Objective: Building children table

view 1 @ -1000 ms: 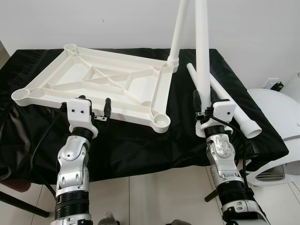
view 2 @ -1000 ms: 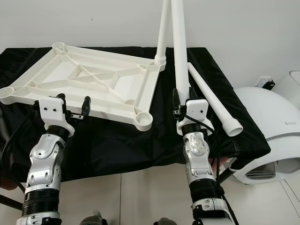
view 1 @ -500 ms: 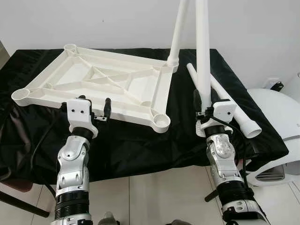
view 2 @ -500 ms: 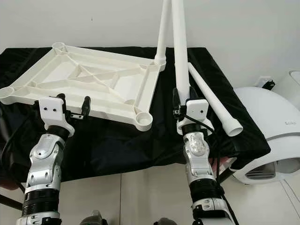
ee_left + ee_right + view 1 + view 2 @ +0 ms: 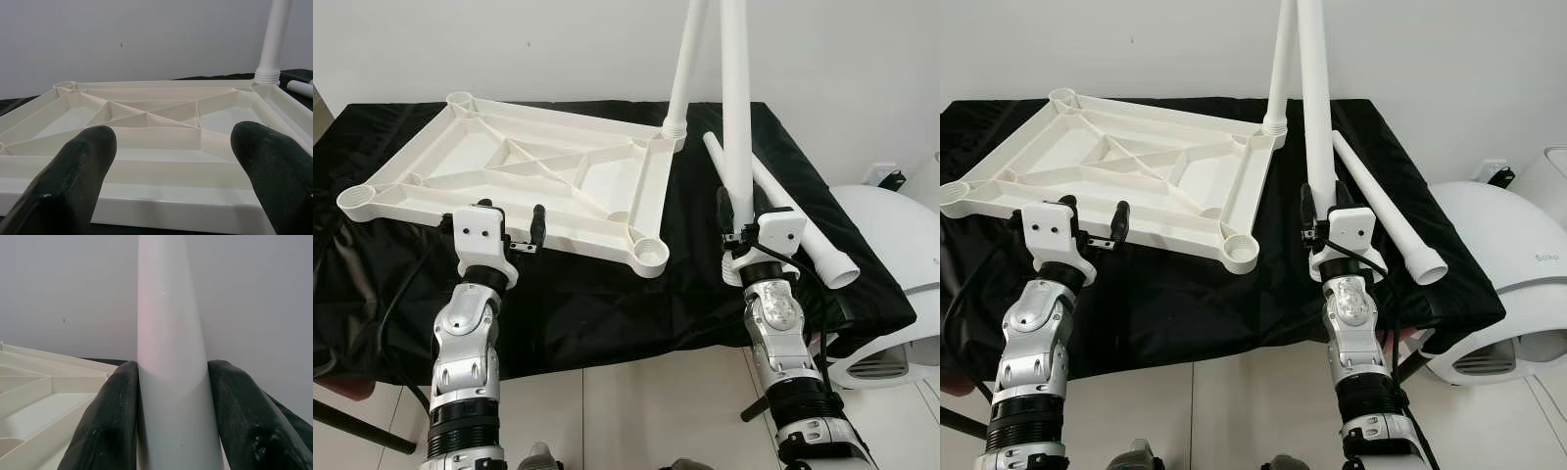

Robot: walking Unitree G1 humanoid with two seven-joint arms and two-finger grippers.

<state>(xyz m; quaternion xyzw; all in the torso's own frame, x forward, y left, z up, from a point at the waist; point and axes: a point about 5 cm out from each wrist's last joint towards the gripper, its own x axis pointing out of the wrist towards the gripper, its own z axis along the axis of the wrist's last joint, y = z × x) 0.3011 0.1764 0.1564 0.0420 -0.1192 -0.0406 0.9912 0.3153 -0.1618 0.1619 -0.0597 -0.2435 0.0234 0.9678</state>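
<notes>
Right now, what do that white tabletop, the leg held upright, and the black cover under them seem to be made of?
The tabletop looks like moulded plastic: matte white, with thin ribs and round corner sockets on its underside. The leg gripped by the right hand seems to be the same smooth, seamless, slightly glossy plastic. The black cover appears to be thin fabric, since it wrinkles and drapes over the edge.

Silver ribbed arms, black joint bands; white box wrists behind long black fingers (image 5: 73,176); black cables alongside.
</notes>
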